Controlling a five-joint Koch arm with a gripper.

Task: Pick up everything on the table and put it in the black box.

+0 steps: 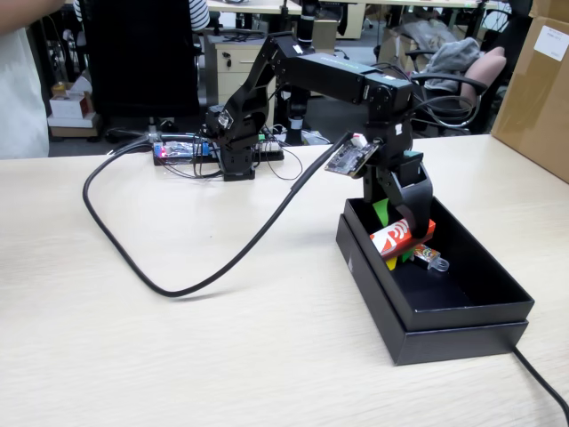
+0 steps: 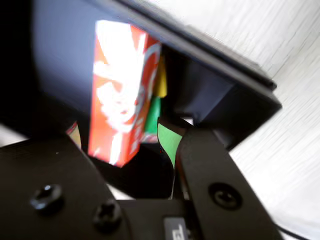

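Note:
The black box (image 1: 444, 316) stands on the pale table (image 1: 178, 356), right of centre in the fixed view. Inside it the red carton (image 1: 400, 238) lies tilted, propped on the yellow cube (image 1: 392, 262) and the green cube (image 1: 409, 256). My gripper (image 1: 400, 221) hangs just above the carton, open, its jaws wider than the carton and not pressing it. In the wrist view the carton (image 2: 120, 95) shows between the jaws of my gripper (image 2: 122, 140), with the yellow cube (image 2: 161, 80), the green cube (image 2: 152, 115) and the box wall (image 2: 225, 75) behind.
A small clear-ended packet (image 1: 428, 258) also lies in the box. A thick black cable (image 1: 178, 285) loops over the table's left half, and another cable (image 1: 542, 382) leaves at the lower right. A brown cardboard carton (image 1: 538, 80) stands at the far right.

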